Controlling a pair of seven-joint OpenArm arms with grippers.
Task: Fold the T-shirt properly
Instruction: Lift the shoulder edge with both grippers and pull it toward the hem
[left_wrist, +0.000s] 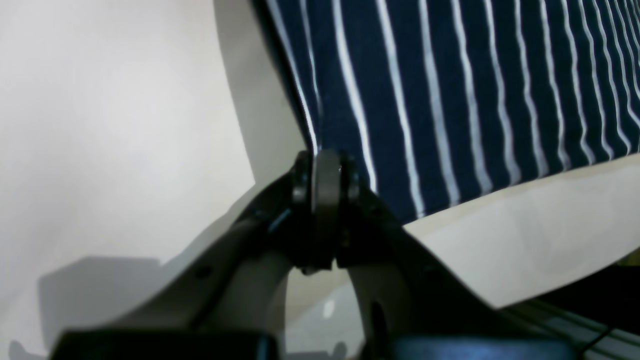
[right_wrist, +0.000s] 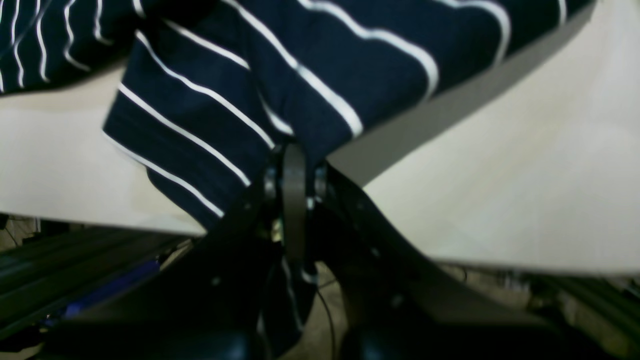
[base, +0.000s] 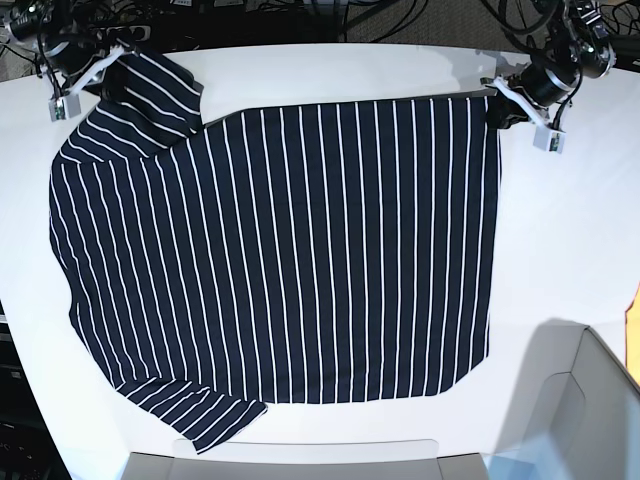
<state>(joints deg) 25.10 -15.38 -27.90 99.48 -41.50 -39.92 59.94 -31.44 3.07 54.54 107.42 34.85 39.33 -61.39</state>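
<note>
The T-shirt, dark navy with thin white stripes, lies spread flat over most of the white bench, its stripes running from the far edge toward the near edge. One short sleeve sticks out at the near left, and the other is bunched at the far left corner.

The left gripper sits at the far right corner of the shirt. In the left wrist view its jaws are pressed together on the corner of the cloth, where the hem meets the side edge.

The right gripper is at the far left corner. Its jaws are clenched on the bunched fabric by the sleeve, and a fold of striped cloth hangs over them.
</note>
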